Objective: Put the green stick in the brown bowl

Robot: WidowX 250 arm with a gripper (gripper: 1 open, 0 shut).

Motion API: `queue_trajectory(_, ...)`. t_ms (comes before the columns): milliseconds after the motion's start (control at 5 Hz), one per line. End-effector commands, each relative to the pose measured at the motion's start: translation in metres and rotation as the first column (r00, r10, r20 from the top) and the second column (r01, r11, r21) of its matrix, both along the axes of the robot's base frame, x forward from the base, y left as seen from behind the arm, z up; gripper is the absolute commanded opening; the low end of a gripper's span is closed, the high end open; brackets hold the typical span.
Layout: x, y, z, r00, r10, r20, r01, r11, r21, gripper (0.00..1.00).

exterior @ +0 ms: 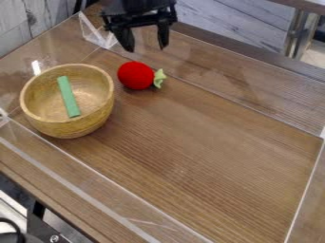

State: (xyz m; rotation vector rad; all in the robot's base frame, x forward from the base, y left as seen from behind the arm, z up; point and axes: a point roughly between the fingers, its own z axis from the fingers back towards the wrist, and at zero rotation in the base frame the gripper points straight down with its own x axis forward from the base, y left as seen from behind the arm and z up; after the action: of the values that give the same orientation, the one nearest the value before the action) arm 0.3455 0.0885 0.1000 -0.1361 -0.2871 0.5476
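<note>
The light-green stick (pixel 67 96) lies flat inside the round brown wooden bowl (pixel 34 117) at the left of the table. My black gripper (pixel 143 41) hangs at the top of the view, behind the bowl and to its right. Both fingers (pixel 125 39) point down and stand wide open with nothing between them. It is well apart from the bowl and the stick.
A red ball-shaped toy with a green leaf (pixel 137 76) sits on the wooden tabletop just right of the bowl, below the gripper. Clear plastic walls (pixel 309 195) border the table at the right and front.
</note>
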Motion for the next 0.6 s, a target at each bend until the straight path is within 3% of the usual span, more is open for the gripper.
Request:
queue_trajectory(0,0.022,0.007,0.014,0.996,0.052,0.074,-0.054,0.998,0.022,0.0)
queue_trajectory(200,0.031,0.013,0.009,0.991,0.114,0.077,-0.116,0.993,0.02,1.0)
queue_trajectory(400,0.032,0.009,-0.005,0.994,0.078,0.075,-0.079,0.997,0.013,1.0)
